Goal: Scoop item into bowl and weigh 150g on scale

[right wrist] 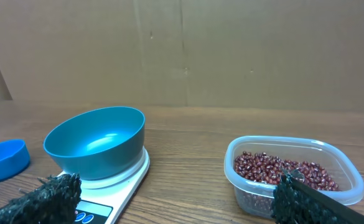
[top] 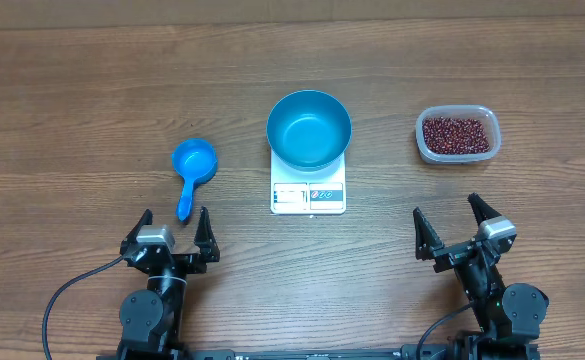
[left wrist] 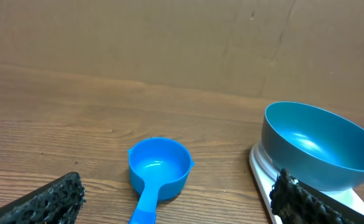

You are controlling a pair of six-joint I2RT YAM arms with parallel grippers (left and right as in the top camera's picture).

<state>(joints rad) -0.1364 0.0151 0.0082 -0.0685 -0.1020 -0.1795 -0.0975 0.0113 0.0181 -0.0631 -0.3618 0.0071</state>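
Observation:
A deep blue bowl (top: pixel 309 128) (left wrist: pixel 322 143) (right wrist: pixel 96 140) stands empty on the small white scale (top: pixel 308 190) (right wrist: pixel 116 190) at the table's middle. The dark red-brown beans, the item (top: pixel 458 134) (right wrist: pixel 284 171), fill a clear plastic tub (top: pixel 456 151) (right wrist: pixel 256 194) at the right. A small blue handled scoop (top: pixel 192 168) (left wrist: pixel 158 171) lies left of the scale, handle toward me. My left gripper (top: pixel 173 228) (left wrist: pixel 182 199) is open near the front edge, just short of the scoop's handle. My right gripper (top: pixel 455 222) (right wrist: pixel 175 196) is open too, in front of the tub, holding nothing.
A brown cardboard wall (right wrist: pixel 182 56) closes off the far side of the wooden table (top: pixel 72 100). Bare wood lies between scoop, scale and tub, and along the far edge.

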